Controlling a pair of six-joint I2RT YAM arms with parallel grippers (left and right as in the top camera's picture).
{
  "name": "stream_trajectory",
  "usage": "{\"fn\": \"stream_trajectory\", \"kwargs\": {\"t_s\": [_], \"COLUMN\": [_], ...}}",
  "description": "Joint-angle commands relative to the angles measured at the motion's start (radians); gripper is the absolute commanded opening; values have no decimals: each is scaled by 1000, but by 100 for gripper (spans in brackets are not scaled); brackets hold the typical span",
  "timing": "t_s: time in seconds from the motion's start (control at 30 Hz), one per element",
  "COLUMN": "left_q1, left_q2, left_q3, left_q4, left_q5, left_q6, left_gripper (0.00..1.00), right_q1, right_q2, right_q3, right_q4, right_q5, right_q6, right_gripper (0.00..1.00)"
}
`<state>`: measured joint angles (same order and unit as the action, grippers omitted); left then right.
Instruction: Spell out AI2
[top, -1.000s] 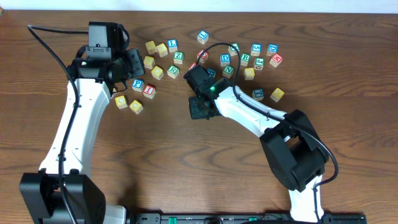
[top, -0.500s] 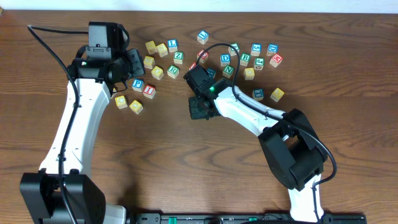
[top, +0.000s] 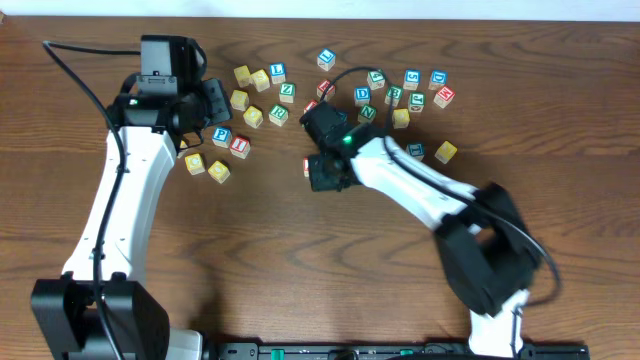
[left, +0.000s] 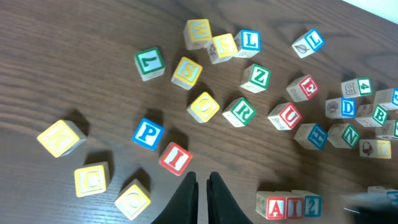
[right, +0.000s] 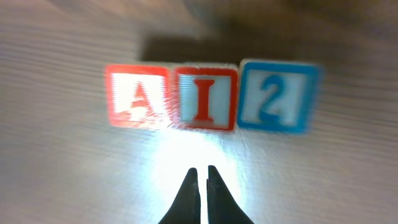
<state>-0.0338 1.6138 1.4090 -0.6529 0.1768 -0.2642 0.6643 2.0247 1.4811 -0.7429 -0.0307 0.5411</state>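
The red "A" cube, the red "I" cube and the blue "2" cube stand touching in a row that reads AI2 in the right wrist view. My right gripper is shut and empty, a little short of the "I". In the overhead view it covers most of the row. The row also shows in the left wrist view: "A", "I", "2". My left gripper is shut and empty, hovering at the left, far from the row.
Several loose letter cubes lie across the back of the table. A second red "I" cube and a blue "P" cube sit near my left gripper, with yellow cubes beside them. More cubes cluster at the back right.
My right arm has shifted slightly to the right, with its gripper still over the row. The left arm and the loose cubes have not moved.
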Motion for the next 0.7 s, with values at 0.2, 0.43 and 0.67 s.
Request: {"fn": "stream_trajectory", "kwargs": {"t_s": [0.2, 0.43, 0.67], "left_q1": [80, 92, 92], "left_q2": [-158, -176, -175], "left_q3": [42, 39, 16], "left_q4": [-15, -52, -103], "left_q5": [-13, -13, -13], "left_q6": [9, 9, 9], "left_gripper": [27, 78, 98], "right_q1": [-154, -356, -490], "right_q2": [-407, -568, -693], "right_q3": [19, 19, 19], "right_q4": [-121, -248, -330], "right_q5": [74, 85, 85], "right_q6": [-22, -80, -94], "right_gripper": [1, 17, 63]}}
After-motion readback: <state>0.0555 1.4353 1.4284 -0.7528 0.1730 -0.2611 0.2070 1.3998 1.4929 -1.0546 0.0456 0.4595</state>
